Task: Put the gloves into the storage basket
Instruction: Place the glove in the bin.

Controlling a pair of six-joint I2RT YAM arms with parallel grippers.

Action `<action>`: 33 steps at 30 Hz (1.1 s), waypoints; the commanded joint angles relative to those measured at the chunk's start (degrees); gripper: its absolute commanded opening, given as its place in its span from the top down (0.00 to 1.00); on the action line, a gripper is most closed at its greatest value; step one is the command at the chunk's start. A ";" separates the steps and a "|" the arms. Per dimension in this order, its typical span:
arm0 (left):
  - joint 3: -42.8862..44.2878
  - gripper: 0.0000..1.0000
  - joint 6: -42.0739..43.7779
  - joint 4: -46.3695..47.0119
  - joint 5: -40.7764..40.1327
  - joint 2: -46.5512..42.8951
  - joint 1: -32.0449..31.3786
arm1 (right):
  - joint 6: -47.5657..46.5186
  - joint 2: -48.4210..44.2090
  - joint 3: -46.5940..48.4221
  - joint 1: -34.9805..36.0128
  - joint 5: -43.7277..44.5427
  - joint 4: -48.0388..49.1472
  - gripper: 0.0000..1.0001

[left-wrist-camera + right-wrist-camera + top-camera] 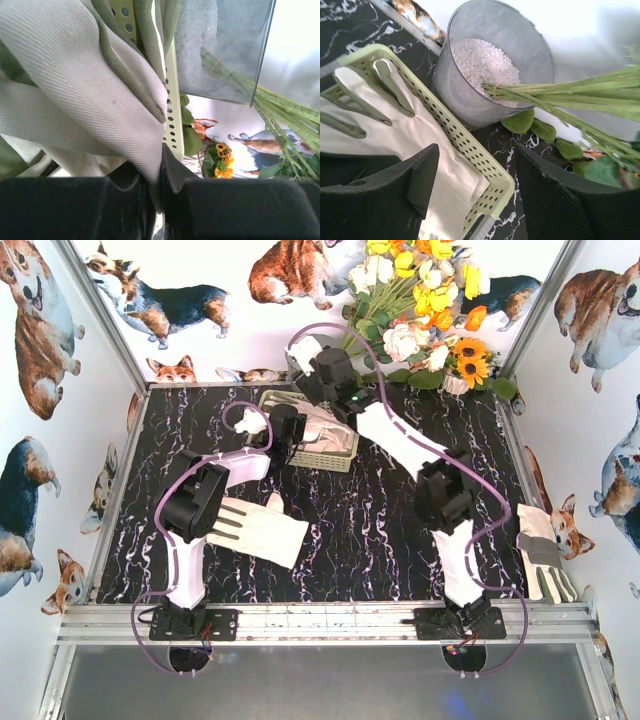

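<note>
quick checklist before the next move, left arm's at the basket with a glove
1. left gripper jaws shut on the pinched glove: ok
2. pinched glove fully inside the storage basket: cannot tell, only one perforated wall shows beside the fabric
3. right gripper jaws open and empty above the basket corner: ok
4. all gloves in the basket: not ok, the table glove and the right-edge glove lie outside it
5. grey pot apart from the basket: cannot tell, it stands very close beside it
</note>
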 commanded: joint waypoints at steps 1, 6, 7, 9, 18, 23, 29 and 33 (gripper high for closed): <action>0.32 1.00 -4.62 0.19 -3.19 -0.03 -1.07 | 5.22 -8.82 -3.55 0.34 0.39 3.25 0.37; 2.85 1.00 -5.22 -0.73 -2.68 2.00 -2.19 | 6.61 -14.89 -9.27 0.34 -0.07 3.46 0.37; 3.07 1.00 -5.28 -0.32 -2.61 2.30 -2.36 | 6.68 -15.95 -10.34 0.34 -0.08 3.66 0.37; 3.64 1.00 -4.85 -0.17 -2.44 3.03 -2.52 | 6.81 -17.94 -12.61 0.34 -0.15 4.13 0.37; 6.08 1.00 -4.16 -1.83 -2.01 4.96 -2.92 | 8.66 -26.37 -21.66 0.34 -1.14 2.04 0.37; 7.02 0.80 -2.73 -6.71 0.15 4.65 -2.92 | 10.61 -31.96 -28.48 0.34 -1.92 -0.06 0.37; 7.71 0.60 0.53 -9.71 0.61 3.52 -2.90 | 11.52 -36.36 -33.59 0.34 -0.75 -1.09 0.33; 9.13 0.50 1.53 -13.40 1.03 2.55 -2.92 | 10.63 -37.32 -34.32 0.34 0.47 -1.44 0.33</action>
